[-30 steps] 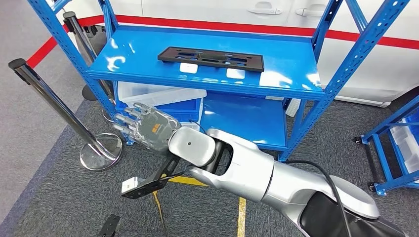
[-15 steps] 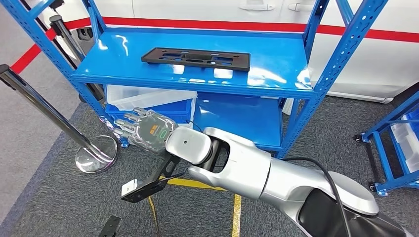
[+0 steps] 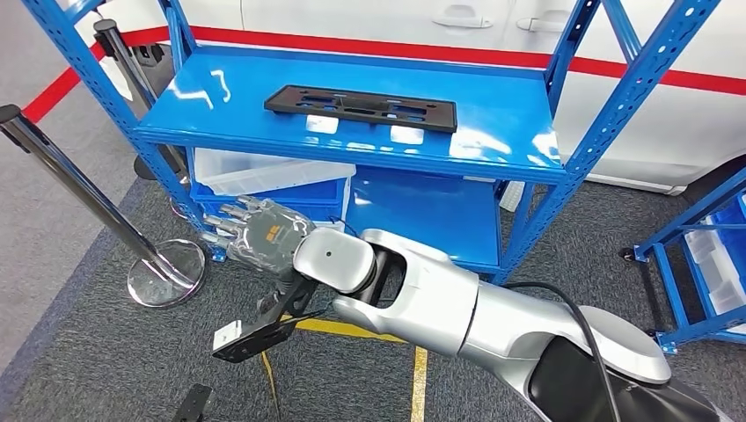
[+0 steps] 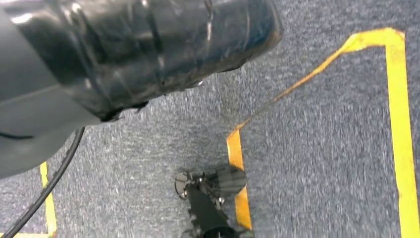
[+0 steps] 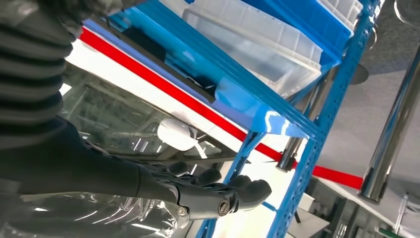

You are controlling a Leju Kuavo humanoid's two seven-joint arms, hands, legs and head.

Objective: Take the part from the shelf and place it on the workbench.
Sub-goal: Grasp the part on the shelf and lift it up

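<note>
- Head view: the part [image 3: 361, 108], a flat black rectangular plate with slotted cut-outs, lies on the top board of the blue shelf [image 3: 519, 132], toward its middle, with nothing touching it.
- Head view: the right hand [image 3: 255, 234] is raised in front of the shelf's lower level, well below the part. Its fingers are spread and hold nothing; a clear wrapping covers the back of the hand.
- Right wrist view: the dark fingers [image 5: 245, 191] stretch out apart in open air. The glossy top board of the shelf, a clear plastic bin [image 5: 257, 49] and a red stripe [image 5: 208, 111] on a white car body lie beyond them. This view shows the part edge-on as a thin dark strip [image 5: 148, 52].
- Left wrist view: the picture is blurred. It looks down on grey carpet [image 4: 322, 148] marked with yellow tape [image 4: 396, 124]. The state of the left hand's fingers cannot be told.
- Materials: the shelf is perforated blue steel with shiny painted boards; the right arm is smooth silver.
- Room: a chrome stanchion post [image 3: 79, 189] on a round base stands left of the shelf. A second blue rack [image 3: 704, 264] stands at the right edge.
</note>
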